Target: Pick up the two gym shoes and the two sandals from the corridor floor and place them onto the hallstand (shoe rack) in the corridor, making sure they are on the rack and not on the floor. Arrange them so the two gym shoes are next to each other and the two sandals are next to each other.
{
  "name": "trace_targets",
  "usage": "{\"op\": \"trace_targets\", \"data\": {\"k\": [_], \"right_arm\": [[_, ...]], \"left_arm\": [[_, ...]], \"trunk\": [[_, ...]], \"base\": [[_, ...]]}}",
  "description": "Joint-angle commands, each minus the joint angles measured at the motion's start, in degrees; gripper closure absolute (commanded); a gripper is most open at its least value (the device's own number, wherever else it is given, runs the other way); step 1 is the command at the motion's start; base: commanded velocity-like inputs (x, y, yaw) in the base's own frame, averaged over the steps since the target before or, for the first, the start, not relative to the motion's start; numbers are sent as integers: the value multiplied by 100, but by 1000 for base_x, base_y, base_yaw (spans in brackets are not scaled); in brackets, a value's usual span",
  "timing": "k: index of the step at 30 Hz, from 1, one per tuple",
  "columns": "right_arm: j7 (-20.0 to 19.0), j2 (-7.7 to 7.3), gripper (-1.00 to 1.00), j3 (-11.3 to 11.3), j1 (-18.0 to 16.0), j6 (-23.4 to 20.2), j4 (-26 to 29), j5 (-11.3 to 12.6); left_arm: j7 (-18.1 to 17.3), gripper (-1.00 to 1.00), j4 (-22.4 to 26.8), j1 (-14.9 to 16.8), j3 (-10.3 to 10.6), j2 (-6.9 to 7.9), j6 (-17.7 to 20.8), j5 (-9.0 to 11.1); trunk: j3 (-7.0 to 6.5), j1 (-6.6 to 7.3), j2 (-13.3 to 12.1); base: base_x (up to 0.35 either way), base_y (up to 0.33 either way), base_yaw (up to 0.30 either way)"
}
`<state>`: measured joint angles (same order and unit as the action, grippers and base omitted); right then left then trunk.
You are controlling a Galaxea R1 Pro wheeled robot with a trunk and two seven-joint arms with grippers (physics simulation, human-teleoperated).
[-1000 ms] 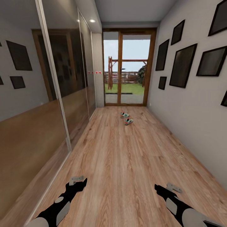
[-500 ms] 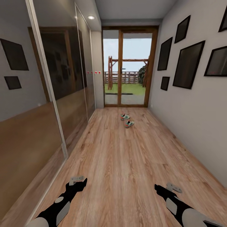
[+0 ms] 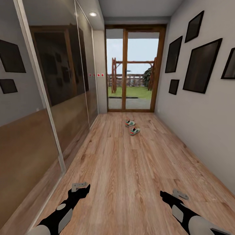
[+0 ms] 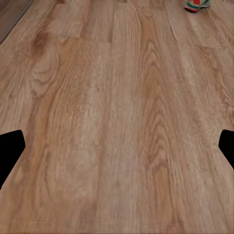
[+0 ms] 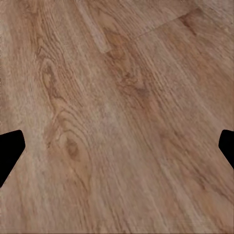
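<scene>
Wood-plank corridor floor [image 3: 130, 169] ahead of you, 2 gym shoes [image 3: 132, 127] near its far end.

The 2 shoes sit close together, just short of the glass door [image 3: 132, 70], between the mirrored wardrobe [image 3: 49, 91] and the picture wall [image 3: 199, 107]. Your left gripper [image 4: 117, 146] and right gripper [image 5: 117, 146] hang over bare planks with fingers spread wide, grasping nothing. 1 shoe peeks in at the left wrist view's edge.

Home corridor: mirrored wardrobe [image 3: 49, 98], framed pictures [image 3: 201, 65], glass garden door [image 3: 132, 70].
</scene>
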<state>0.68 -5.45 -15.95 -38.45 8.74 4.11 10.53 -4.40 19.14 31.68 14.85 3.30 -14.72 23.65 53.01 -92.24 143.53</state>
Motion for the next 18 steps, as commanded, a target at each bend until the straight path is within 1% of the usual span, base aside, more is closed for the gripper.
{"op": "trace_targets", "data": {"k": [1,18], "right_arm": [[2,0,-100,13,-4,22,-6,56],[-16,0,-100,8,-4,22,-6,63]], "left_arm": [[-17,-100,-6,5,35,4,-22,60],[-17,-100,-6,5,35,4,-19,60]], "trunk": [[6,-2,2],[6,-2,2]], "base": [[347,0,0],[347,0,0]]}}
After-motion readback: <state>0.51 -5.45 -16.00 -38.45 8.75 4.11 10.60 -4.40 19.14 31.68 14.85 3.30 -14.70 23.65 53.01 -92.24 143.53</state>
